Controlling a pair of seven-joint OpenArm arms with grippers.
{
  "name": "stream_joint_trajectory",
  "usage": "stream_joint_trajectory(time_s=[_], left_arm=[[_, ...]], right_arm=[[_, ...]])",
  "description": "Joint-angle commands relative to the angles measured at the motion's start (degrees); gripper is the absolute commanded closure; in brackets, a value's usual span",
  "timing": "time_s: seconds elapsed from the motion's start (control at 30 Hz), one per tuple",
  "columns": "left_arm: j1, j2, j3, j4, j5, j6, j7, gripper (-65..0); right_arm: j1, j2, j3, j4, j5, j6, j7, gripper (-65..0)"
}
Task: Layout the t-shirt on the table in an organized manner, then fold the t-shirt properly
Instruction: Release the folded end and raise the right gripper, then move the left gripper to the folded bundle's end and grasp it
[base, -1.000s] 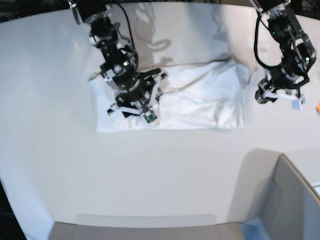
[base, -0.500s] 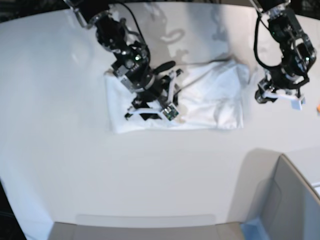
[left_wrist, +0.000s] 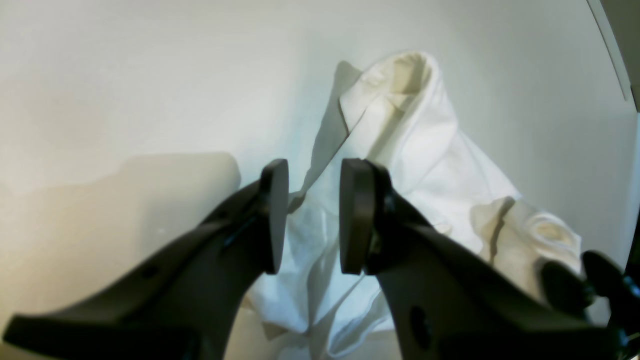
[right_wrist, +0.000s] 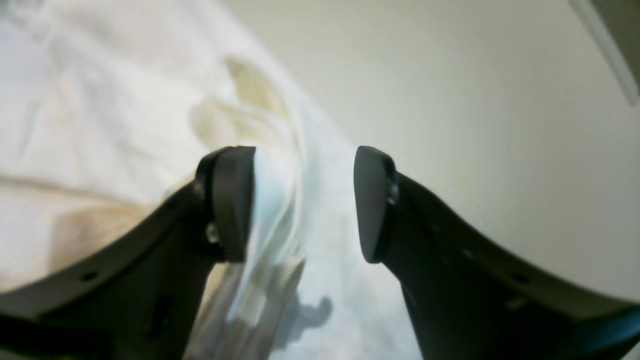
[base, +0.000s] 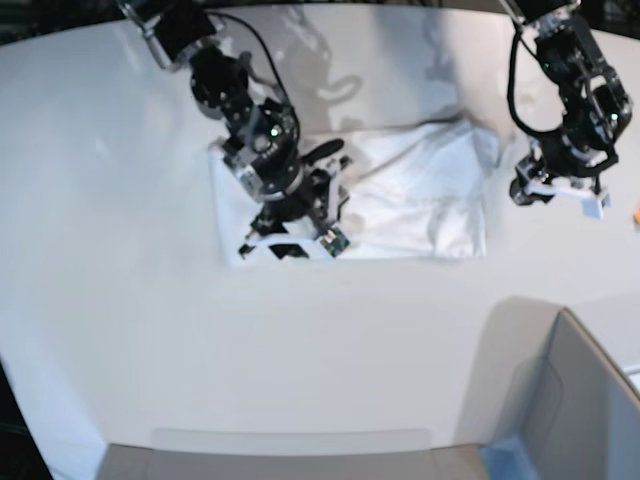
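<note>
Centrally, the white t-shirt (base: 410, 195) lies on the white table (base: 120, 330) as a partly folded, rumpled rectangle, its plain side up. Right gripper (right_wrist: 300, 200), at the base view's left, hangs over the shirt's left edge; its jaws stand wide apart with cloth seen between them, nothing pinched. Left gripper (left_wrist: 312, 220) hovers off the shirt's right edge, above bare table, jaws parted with a narrow gap and empty. A grey bin (base: 580, 410) sits at the near right corner.
</note>
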Motion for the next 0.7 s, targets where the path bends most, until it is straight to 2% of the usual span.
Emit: stream_joint_trajectory(time_s=[0.0,0.07,0.3,0.43,0.6,0.67], left_arm=[[-0.5,-0.6,0.0,0.8,-0.6,-0.2,0.5,-19.3],[-0.1,-0.6,0.0,0.8,-0.6,-0.2,0.5,-19.3],[0.5,-0.6,0.0,0.9,-0.6,-0.2,0.5,-19.3],[0.5,-0.6,0.0,0.9,-0.6,-0.2,0.5,-19.3],[0.5,-0.7,0.0,0.9,-0.6,-0.2,0.5,-19.3],[0.5,-0.7,0.0,0.9,-0.6,-0.2,0.5,-19.3]], right_arm=[[1.0,-1.3,-0.1,1.0,-0.3,0.3,1.3,-30.9],[2.0,-1.9,-0.7,-0.1,-0.3,0.3,1.3,-30.9],[5.8,-2.4,-9.4,-5.0,-0.6,0.1,1.5,-30.9],[6.0,-2.5,-10.2,-3.4,-0.6,-0.2,5.4,-30.9],[4.3,-2.3,-5.9,1.2,-0.3,-6.1,5.7,-30.8],[3.5,-2.0,-4.9,3.6,-0.3,-6.9,5.7,-30.8]])
